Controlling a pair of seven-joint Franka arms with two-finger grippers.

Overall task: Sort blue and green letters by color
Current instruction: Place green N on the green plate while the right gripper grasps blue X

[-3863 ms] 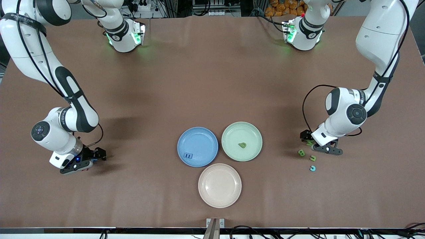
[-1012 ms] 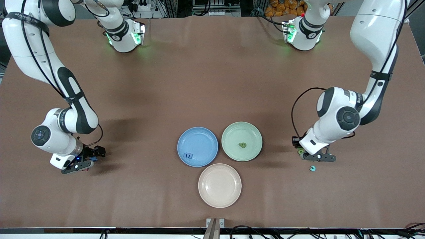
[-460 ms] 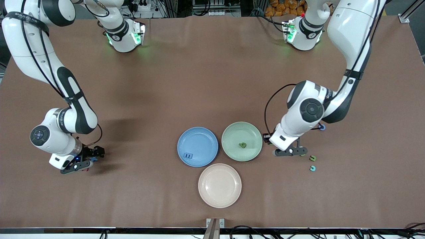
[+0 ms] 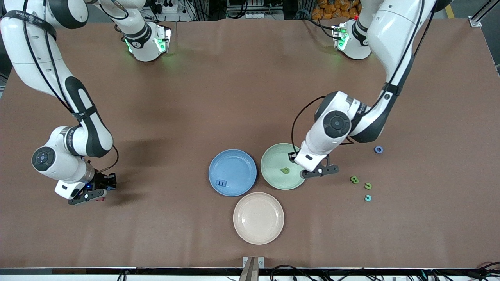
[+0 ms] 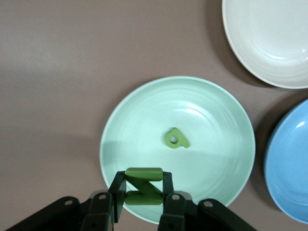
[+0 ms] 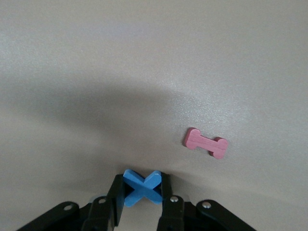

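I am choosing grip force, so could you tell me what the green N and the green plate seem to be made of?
The green N, held in the left gripper: probably matte foam or soft plastic, thick with flat, dull faces. The green plate: seemingly hard plastic or melamine, with a soft sheen and moulded rings.

Some letter-shaped pieces.
- Blue X [image 6: 142, 184]: in the right end effector [image 6: 141, 193].
- Green N [image 5: 144, 174], seen sideways: in the left end effector [image 5: 143, 193].
- Green B [image 4: 354, 179]: on the counter [image 4: 250, 97], toward the left arm's end.
- Blue E [image 4: 221, 182]: on the blue plate [image 4: 234, 155].

Print on the arms is too small to read.
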